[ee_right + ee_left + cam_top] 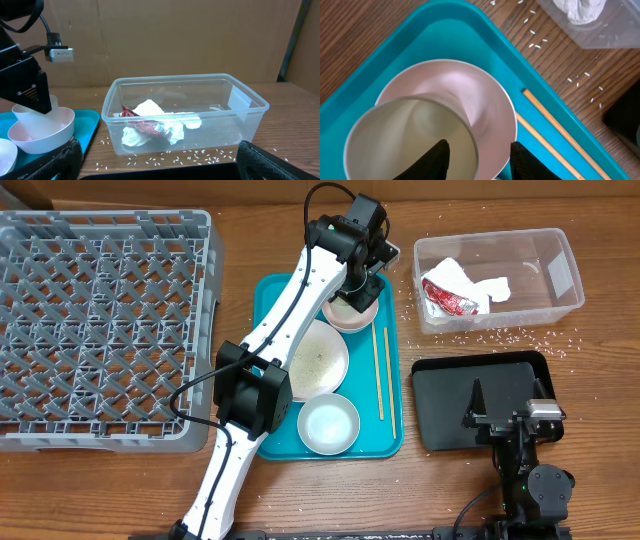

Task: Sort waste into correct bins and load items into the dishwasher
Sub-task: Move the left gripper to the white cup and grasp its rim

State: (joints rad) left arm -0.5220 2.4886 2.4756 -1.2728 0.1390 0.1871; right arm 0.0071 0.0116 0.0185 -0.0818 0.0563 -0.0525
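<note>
Finding waste partly sorted: crumpled napkins (470,280) and crinkled red wrapper (450,300) lying in the clear tub (560,272) ahead of the right gripper (160,167), jaws gaping wide, holding nothing. Noting rice grains (510,338) littering the tabletop (300,490) beside it. Finding the grey lattice rack (100,330) carrying no dishes. Seeing left gripper (479,162) jaws standing narrow astride the thin-walled cup (410,135), not yet pinching it, nested in a glossy pale-pink bowl (485,107) directly beneath. Judging plate (318,355) and second bowl (328,423) awaiting loading.
</note>
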